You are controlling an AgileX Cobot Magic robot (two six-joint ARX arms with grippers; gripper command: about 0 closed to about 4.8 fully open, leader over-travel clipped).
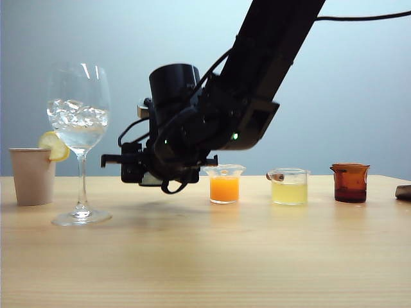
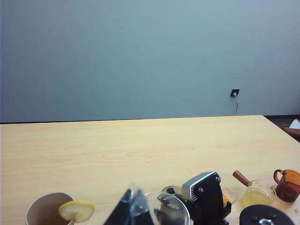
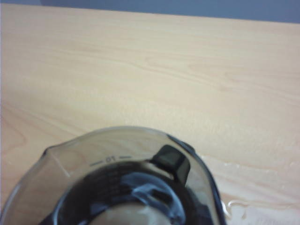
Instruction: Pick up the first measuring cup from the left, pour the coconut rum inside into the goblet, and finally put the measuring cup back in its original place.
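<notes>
Hanging nearest, short of the goblet [image 1: 79, 128] and paper cup [image 1: 32, 175], the left gripper [image 2: 133, 211] shows only as a dark wedge at the edge of its own wrist view; its jaws are shut on nothing.

Goblet stands upright at left, lemon slice [image 1: 54, 145] on the paper cup's rim beside it. It holds ice and clear liquid.

Just right of the goblet, low over the table [image 1: 205, 256], the right gripper [image 1: 135, 168] pinches the first measuring cup [image 3: 108, 159] by its wall, one finger [image 3: 171, 161] inside the rim. The cup sits roughly upright with no liquid that I can make out. Wet droplets [image 3: 234, 206] lie on the wood beside it.

Further right in the row: orange cup [image 1: 225, 185], yellow cup [image 1: 289, 187], amber cup [image 1: 350, 183].

Step judged: cup just grasped, being lifted. Next move calls for raising the cup, jaws kept shut on it.
</notes>
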